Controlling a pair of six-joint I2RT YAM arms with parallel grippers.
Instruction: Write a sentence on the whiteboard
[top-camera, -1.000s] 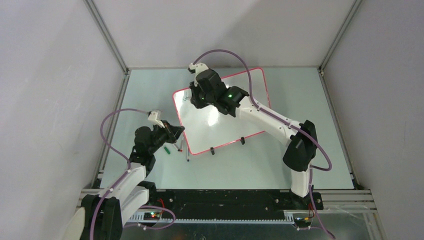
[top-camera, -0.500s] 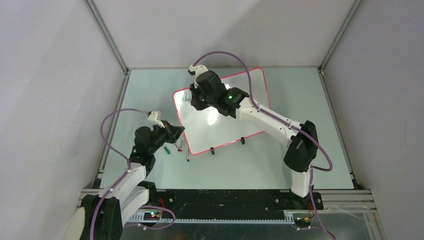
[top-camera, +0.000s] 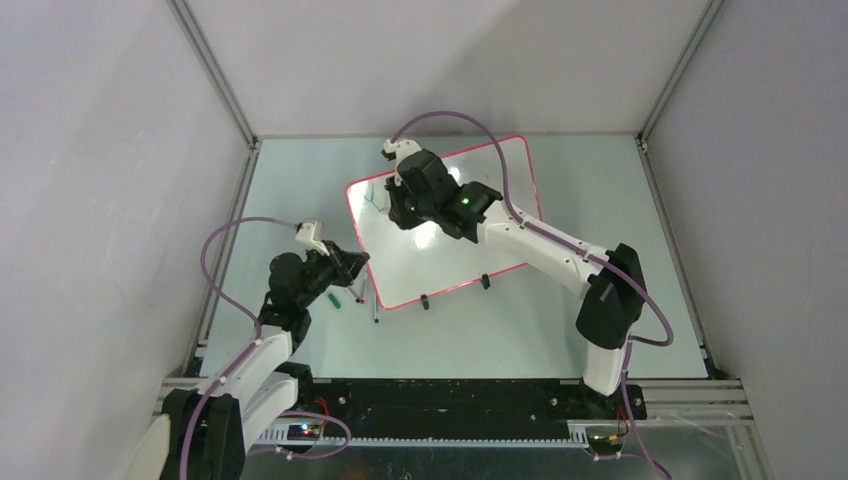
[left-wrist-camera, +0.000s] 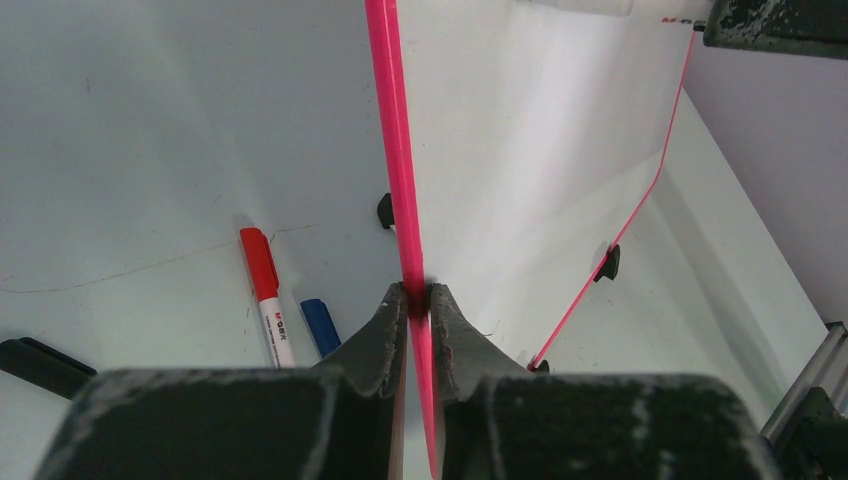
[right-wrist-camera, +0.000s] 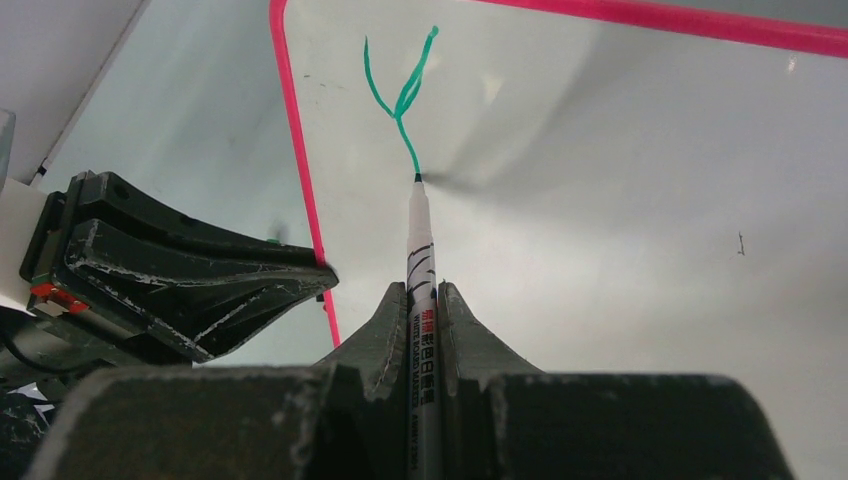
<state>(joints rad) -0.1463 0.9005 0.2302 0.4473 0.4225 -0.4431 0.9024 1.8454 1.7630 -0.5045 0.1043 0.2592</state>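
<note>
The whiteboard (top-camera: 440, 265), glossy white with a thin pink-red rim, lies tilted on the table. My left gripper (left-wrist-camera: 420, 295) is shut on its rim at the near left edge (top-camera: 352, 262). My right gripper (right-wrist-camera: 423, 290) is shut on a white marker (right-wrist-camera: 419, 240) over the board's far left corner (top-camera: 402, 205). The marker's tip touches the board at the foot of a teal-green Y-shaped stroke (right-wrist-camera: 400, 95). That stroke is the only part of the sentence showing, and it appears small in the top view (top-camera: 372, 200).
A red-capped marker (left-wrist-camera: 265, 290) and a blue cap (left-wrist-camera: 320, 325) lie on the table just left of the board. A green cap (top-camera: 333, 299) rests near the left gripper. Two black clip feet (top-camera: 425, 301) (top-camera: 486, 282) sit on the board's near edge. Walls enclose the table.
The right wrist has shifted a little to the right and toward me, uncovering the green stroke near the board's far left corner. The left arm has not moved.
</note>
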